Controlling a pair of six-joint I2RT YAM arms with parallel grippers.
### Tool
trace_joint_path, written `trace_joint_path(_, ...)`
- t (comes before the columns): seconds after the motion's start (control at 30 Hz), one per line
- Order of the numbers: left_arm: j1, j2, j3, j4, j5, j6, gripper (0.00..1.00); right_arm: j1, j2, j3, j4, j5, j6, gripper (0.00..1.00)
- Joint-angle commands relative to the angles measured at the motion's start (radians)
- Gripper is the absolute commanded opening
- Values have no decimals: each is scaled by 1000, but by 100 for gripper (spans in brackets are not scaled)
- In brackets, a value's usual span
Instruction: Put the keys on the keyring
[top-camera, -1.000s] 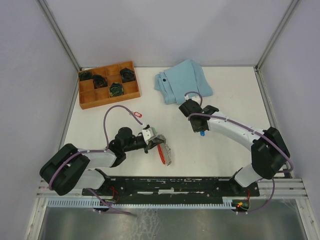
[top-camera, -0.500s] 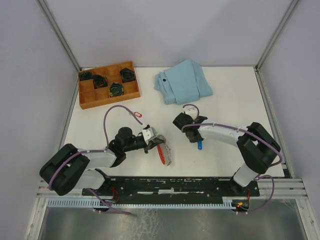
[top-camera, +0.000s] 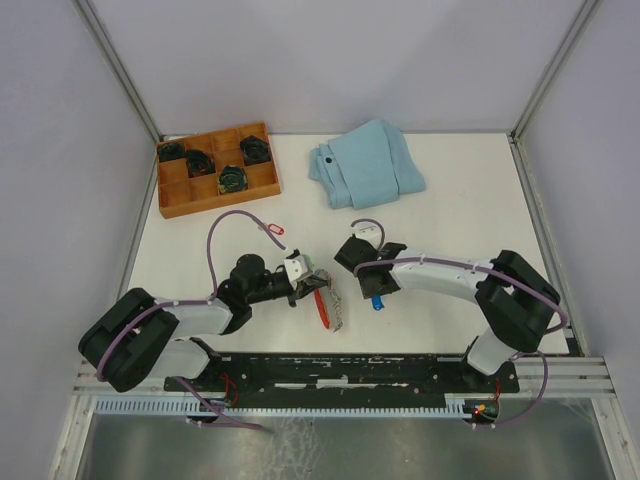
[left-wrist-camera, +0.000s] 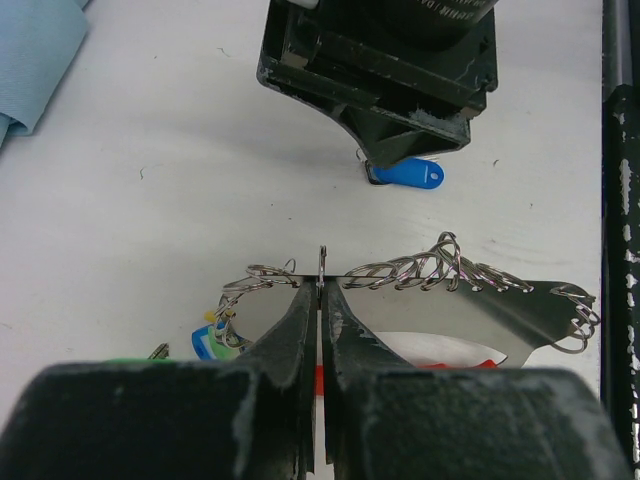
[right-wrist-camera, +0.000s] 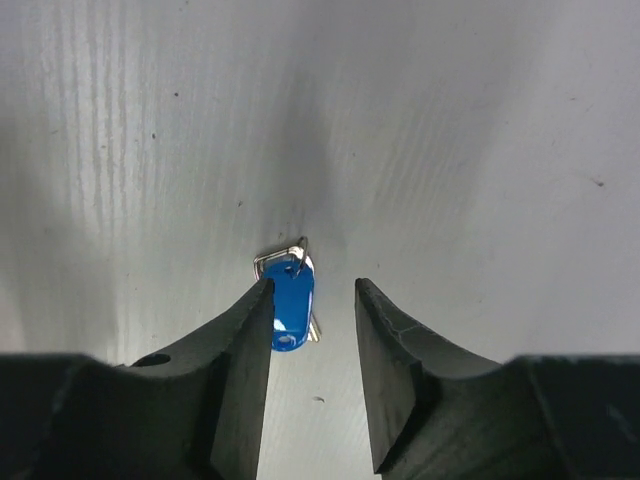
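Note:
The keyring (top-camera: 330, 306), a red strip lined with silvery loops (left-wrist-camera: 440, 268), lies in front of my left gripper (top-camera: 308, 287). That gripper (left-wrist-camera: 322, 282) is shut on one loop at the strip's edge. Keys with blue, green and yellow tags (left-wrist-camera: 212, 338) hang at the strip's left end. A blue-tagged key (right-wrist-camera: 290, 303) lies on the table between the parted fingers of my right gripper (right-wrist-camera: 312, 292), close against the left finger. Seen from above, my right gripper (top-camera: 374, 292) points down over the blue-tagged key (top-camera: 377, 301), just right of the keyring. The blue-tagged key (left-wrist-camera: 410, 175) also shows in the left wrist view.
A wooden compartment tray (top-camera: 172, 196) with dark items stands at the back left. A folded light-blue cloth (top-camera: 365, 165) lies at the back centre. A small red item (top-camera: 275, 230) rests on the table by the left arm's cable.
My right arm swung left and forward toward the keyring with the blue-tagged key, then opened its jaws, and the key now lies on the table. My left gripper has not moved.

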Motion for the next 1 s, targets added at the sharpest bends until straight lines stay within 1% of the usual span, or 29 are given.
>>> trace_joint_path(0.0, 5, -24, 41, 36, 7, 26, 3, -22, -98, 21, -17, -102, -94, 49)
trace_joint_path(0.1, 5, -26, 41, 36, 9, 24, 3, -35, -152, -32, 17, -185, -120, 53)
trace_joint_path(0.2, 5, -22, 42, 37, 10, 23, 3, -38, -167, -67, 39, -240, -135, 53)
trace_joint_path(0.4, 5, -24, 42, 36, 15, 21, 3, -40, -128, -87, 55, -276, -141, 49)
trace_joint_path(0.63, 5, -31, 41, 33, 16, 19, 3, -39, -61, -109, 74, -266, -76, 50)
trace_joint_path(0.73, 5, -32, 41, 32, 16, 21, 3, -39, -38, -117, 106, -291, -38, 50)
trace_joint_path(0.87, 5, -35, 40, 31, 13, 20, 3, -39, -23, -109, 195, -355, 20, 48)
trace_joint_path(0.97, 5, -39, 39, 30, 11, 21, 3, -42, -21, -79, 258, -358, 31, 45)
